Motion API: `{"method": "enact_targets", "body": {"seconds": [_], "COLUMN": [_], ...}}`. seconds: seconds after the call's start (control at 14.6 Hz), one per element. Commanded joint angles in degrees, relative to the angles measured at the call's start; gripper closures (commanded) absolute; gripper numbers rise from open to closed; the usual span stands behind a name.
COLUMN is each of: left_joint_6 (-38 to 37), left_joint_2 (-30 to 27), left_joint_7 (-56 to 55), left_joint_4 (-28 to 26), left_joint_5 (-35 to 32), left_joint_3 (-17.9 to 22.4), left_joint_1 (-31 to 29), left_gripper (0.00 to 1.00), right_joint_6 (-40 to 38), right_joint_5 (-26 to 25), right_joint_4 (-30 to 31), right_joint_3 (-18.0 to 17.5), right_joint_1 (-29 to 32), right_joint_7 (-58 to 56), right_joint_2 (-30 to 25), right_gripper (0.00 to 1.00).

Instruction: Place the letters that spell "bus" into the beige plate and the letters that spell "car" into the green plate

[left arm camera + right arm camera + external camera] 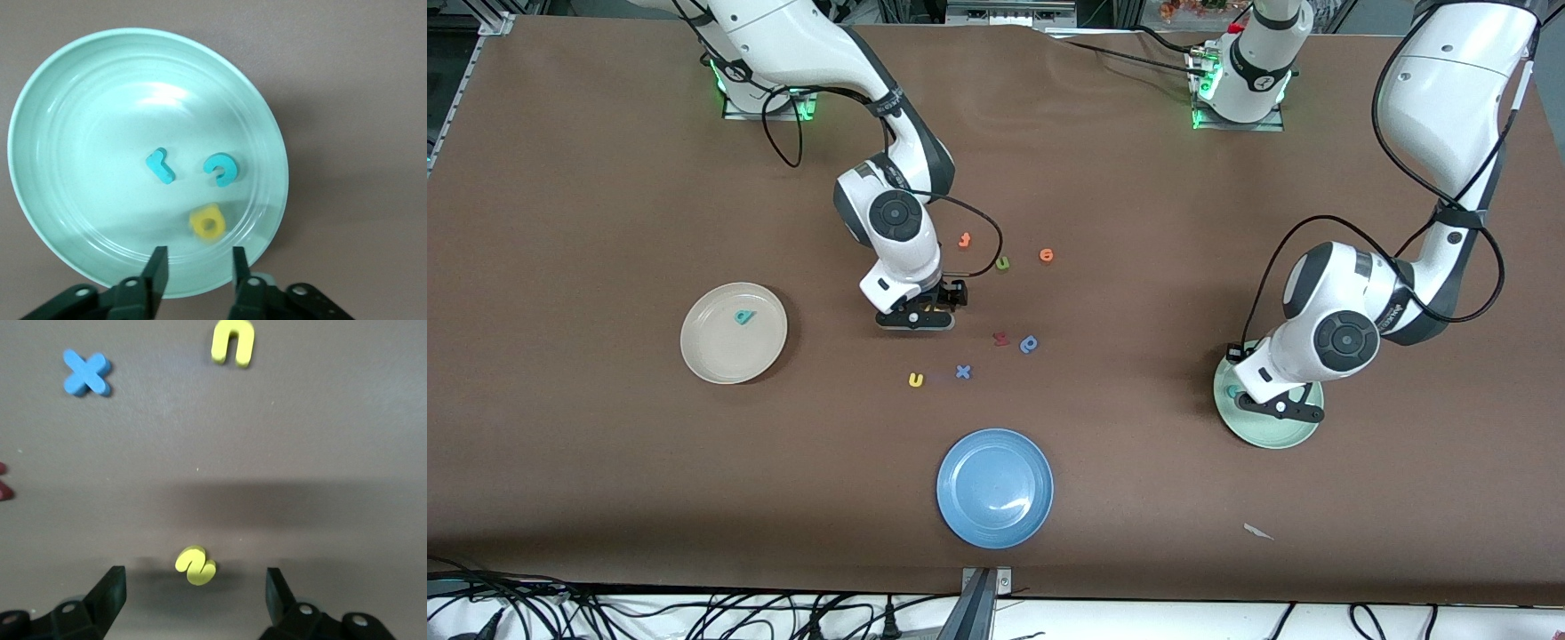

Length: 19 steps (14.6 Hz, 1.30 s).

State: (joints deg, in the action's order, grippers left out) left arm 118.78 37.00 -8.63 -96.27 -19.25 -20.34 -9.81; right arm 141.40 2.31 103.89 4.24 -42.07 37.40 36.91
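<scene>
The left tool [195, 273], parted and empty, is held over the green plate [60, 100] containing the car letters [217, 168], while the right tool [195, 593], spread wide, straddles the yellow "s" [195, 565] on the counter [605, 498].

In the front view the left arm covers much of the green plate [1279, 435], hiding most of the letters in it. The yellow "s" [195, 565] is hidden there under the right gripper [925, 313]. Beside the blue "x" [87, 373], a red letter [4, 483] is cut off by the right wrist view's edge.
</scene>
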Motion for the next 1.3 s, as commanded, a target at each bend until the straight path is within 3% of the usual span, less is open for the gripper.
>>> {"method": "enact_targets", "body": {"seconds": [0.0, 0.27, 0.48, 0.82, 1.02, 1.23], "left_joint_6": [-0.4, -8.4, -14.4, -27.5, -28.2, -29.1], "left_joint_2": [-1.1, -8.0, -16.2, -26.7, -33.2, -35.6], "left_joint_7": [0.4, 0.5, 2.1, 4.4, 5.7, 5.6], "left_joint_4": [-0.1, 0.5, 1.1, 5.1, 5.6, 5.8], "left_joint_5": [-1.3, -0.3, 7.6, 15.9, 19.6, 20.3], "left_joint_3": [-1.1, -4.1, -4.2, -4.0, 0.8, 11.4], "left_joint_1": [-0.3, -0.4, -0.8, -3.0, -0.8, 7.8], "left_gripper": [0.0, 0.0, 0.0, 0.0, 0.0, 0.0], "right_joint_6": [-0.2, -0.2, -0.2, -0.2, -0.2, 0.1], "right_joint_5": [-0.4, -0.3, -0.3, -0.2, -0.1, -0.1], "right_joint_4": [-1.7, -1.8, -1.8, -2.4, -2.6, -2.5], "right_joint_3": [0.3, 0.3, 0.3, 0.3, 0.3, 0.2], "right_joint_1": [-0.3, -0.3, -0.3, -0.3, -0.3, -0.4], "right_joint_7": [0.2, 0.5, 0.4, 0.6, 0.7, 0.9], "right_joint_2": [1.3, 1.7, 1.7, 1.7, 1.8, 2.3], "right_gripper": [0.15, 0.28, 0.42, 0.53, 0.59, 0.6]}}
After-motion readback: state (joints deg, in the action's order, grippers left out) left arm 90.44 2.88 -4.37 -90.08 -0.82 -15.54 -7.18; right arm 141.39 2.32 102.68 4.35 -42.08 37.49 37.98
